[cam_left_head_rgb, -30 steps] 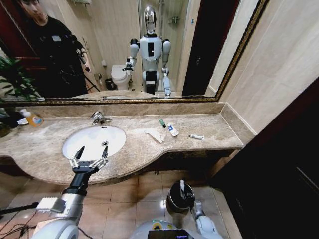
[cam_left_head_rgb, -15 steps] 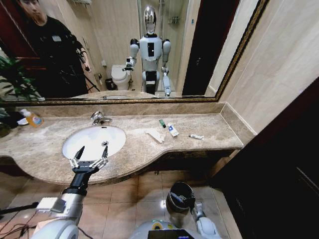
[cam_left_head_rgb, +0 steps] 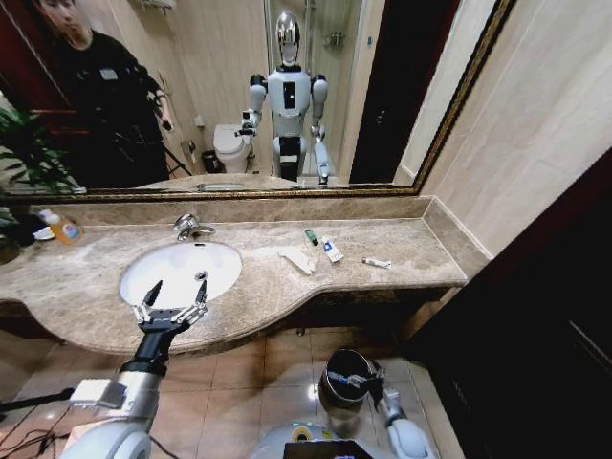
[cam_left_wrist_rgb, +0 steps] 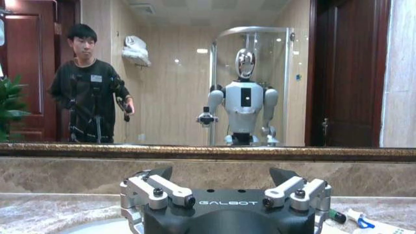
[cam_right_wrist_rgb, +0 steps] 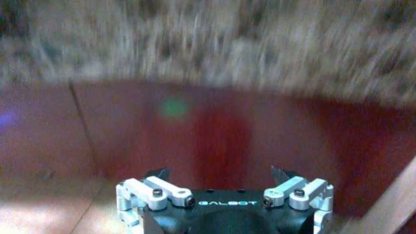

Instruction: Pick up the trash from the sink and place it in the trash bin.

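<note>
Hovering over sink [cam_left_head_rgb: 124, 277], left tool [cam_left_head_rgb: 174, 291] spread; right tool [cam_left_head_rgb: 358, 380] spread over trash bin [cam_left_head_rgb: 337, 375].

Sinks: you have one [cam_left_head_rgb: 182, 270], with one tap [cam_left_head_rgb: 188, 227].
Trash bins: one [cam_left_head_rgb: 344, 375] on the floor.
White tubes: you can count two [cam_left_head_rgb: 331, 250] [cam_left_head_rgb: 376, 262].
Paper wrappers: one [cam_left_head_rgb: 296, 259].
Green pieces: one [cam_left_head_rgb: 311, 236].
Yellow bottles: one [cam_left_head_rgb: 59, 227].
Grippers: two, left [cam_left_head_rgb: 176, 295] and right [cam_left_head_rgb: 360, 381].
</note>
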